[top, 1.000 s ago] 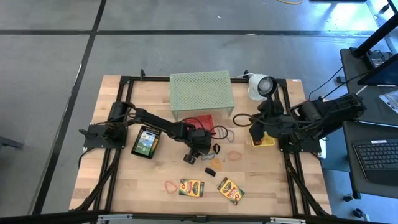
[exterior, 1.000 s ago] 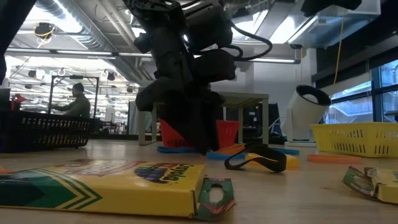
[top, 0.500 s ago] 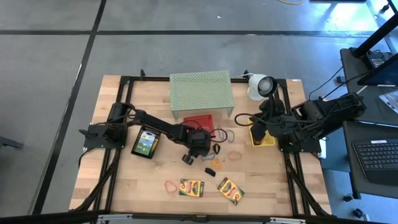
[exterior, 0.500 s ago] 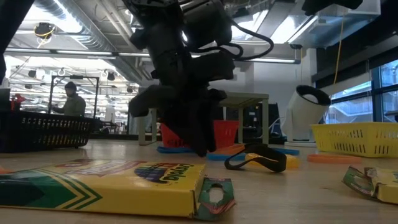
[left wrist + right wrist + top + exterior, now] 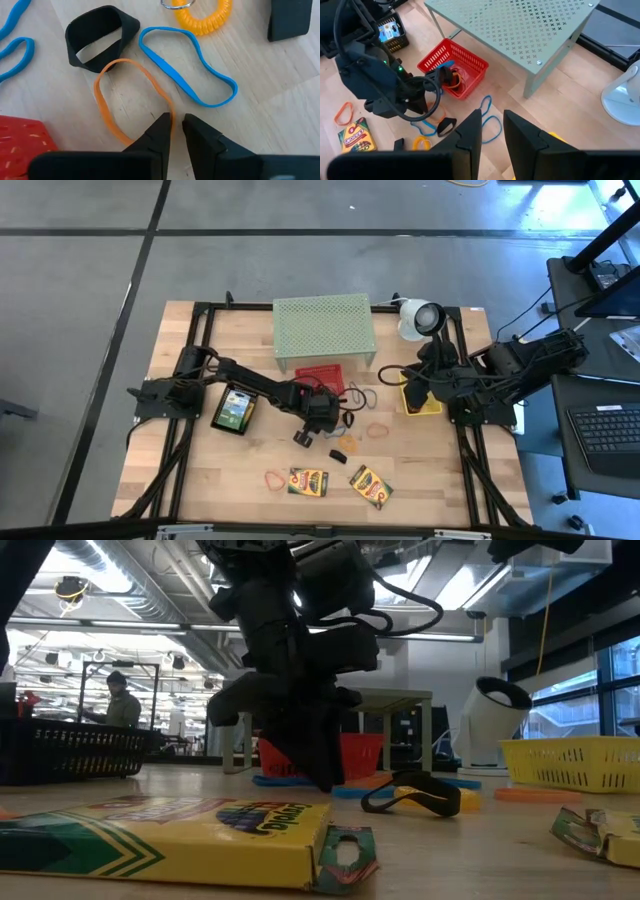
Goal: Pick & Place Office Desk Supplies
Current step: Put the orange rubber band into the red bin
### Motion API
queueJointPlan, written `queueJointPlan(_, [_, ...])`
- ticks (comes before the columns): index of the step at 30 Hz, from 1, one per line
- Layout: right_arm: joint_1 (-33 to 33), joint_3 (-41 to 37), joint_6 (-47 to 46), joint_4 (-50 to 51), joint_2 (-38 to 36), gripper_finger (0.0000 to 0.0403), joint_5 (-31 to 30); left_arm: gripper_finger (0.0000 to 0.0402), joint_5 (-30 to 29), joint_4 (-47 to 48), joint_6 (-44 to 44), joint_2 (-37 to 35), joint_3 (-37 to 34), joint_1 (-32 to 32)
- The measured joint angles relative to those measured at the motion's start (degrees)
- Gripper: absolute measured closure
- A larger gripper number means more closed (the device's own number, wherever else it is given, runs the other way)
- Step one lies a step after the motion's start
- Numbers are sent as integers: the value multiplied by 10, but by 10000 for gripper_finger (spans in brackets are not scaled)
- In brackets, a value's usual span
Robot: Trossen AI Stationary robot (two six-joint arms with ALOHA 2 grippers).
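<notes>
left gripper [image 5: 176, 125] is pressed down on the tabletop [image 5: 260, 125], its two dark fingers [image 5: 159, 131] drawn nearly together with the edge of an orange rubber-band loop [image 5: 131, 95] caught between the tips. its arm reaches from the left side across to the middle of the table, wrist tipped steeply down, just in front of the red basket [image 5: 320, 375]. a blue rubber-band loop [image 5: 187, 67] and a wide black one [image 5: 97, 37] lie just beside. right gripper [image 5: 492, 131] hovers over the yellow bin [image 5: 422, 402], fingers slightly apart, empty.
</notes>
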State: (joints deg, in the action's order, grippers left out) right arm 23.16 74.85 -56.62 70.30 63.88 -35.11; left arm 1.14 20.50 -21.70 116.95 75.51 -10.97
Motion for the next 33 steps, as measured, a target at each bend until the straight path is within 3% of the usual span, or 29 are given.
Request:
queueJointPlan(6, [0, 0, 0, 0, 0, 321, 0, 395, -2, 0, 1, 1, 0, -6])
queueJointPlan(20, [0, 0, 0, 0, 0, 321, 0, 399, -43, 165, -1, 2, 122, -25])
queueJointPlan(33, [0, 0, 5, 0, 0, 321, 1, 400, -48, 235, -44, 1, 214, -2])
